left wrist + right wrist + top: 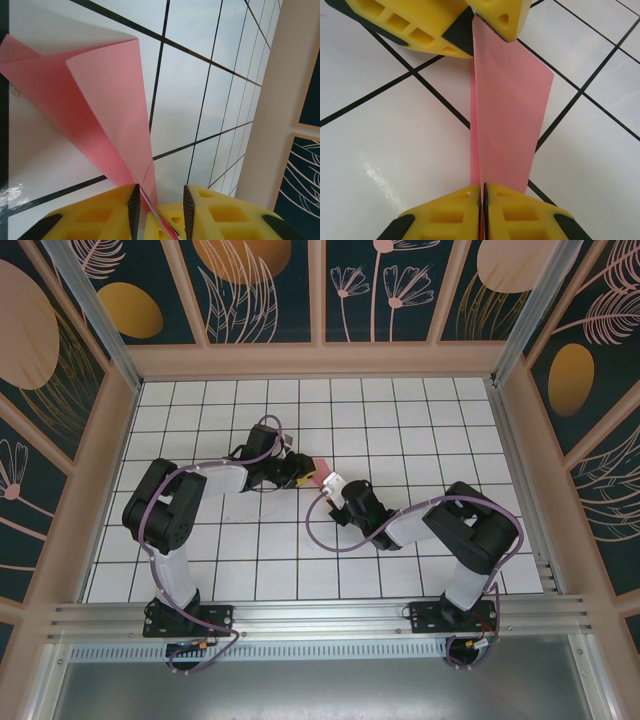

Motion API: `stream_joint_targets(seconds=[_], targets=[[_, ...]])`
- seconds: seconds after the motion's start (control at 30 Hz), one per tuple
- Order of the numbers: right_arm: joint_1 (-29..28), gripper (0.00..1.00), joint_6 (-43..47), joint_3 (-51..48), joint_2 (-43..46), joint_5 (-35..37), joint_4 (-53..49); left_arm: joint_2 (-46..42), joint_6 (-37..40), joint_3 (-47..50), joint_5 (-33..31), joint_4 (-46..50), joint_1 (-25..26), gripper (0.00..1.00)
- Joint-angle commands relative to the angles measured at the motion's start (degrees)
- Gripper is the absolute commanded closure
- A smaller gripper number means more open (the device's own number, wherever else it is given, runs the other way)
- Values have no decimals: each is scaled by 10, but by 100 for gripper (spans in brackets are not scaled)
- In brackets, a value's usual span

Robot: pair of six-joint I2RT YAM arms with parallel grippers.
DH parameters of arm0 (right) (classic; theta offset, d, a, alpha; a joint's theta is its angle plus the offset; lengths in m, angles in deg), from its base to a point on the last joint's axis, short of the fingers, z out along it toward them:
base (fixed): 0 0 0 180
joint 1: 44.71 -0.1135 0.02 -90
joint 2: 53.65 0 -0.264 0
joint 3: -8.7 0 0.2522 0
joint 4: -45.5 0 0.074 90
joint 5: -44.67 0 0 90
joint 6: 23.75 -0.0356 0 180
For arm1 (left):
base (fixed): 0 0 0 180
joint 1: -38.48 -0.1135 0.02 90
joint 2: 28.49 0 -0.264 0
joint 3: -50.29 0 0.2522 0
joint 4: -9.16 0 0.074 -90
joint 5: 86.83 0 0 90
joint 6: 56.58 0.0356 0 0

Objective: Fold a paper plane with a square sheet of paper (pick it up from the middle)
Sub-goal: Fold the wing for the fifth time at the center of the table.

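A white gridded table (400,420) is enclosed by walls (260,280) painted with flowers. Near its middle, a folded pink sheet of paper (507,120) is stretched on edge between the two grippers. The right gripper (482,189) is pressed together on one end. The left gripper (160,192) is seen with its jaws slightly apart, the other end lying in the gap.

So the pink paper (505,115) is partway folded: a long narrow strip creased down the centre, flaring into a loose cone at one end. It's up on edge over the middle of the white grid table (250,570), running roughly 10 to 4 o'clock from above.
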State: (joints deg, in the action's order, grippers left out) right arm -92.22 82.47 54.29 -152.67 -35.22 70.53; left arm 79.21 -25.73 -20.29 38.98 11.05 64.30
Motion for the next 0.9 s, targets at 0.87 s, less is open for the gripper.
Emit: stream_joint_targets(seconds=[0.87], targets=[[-4, 93, -35, 24, -28, -26, 54, -35, 10, -4, -22, 2, -9, 69]])
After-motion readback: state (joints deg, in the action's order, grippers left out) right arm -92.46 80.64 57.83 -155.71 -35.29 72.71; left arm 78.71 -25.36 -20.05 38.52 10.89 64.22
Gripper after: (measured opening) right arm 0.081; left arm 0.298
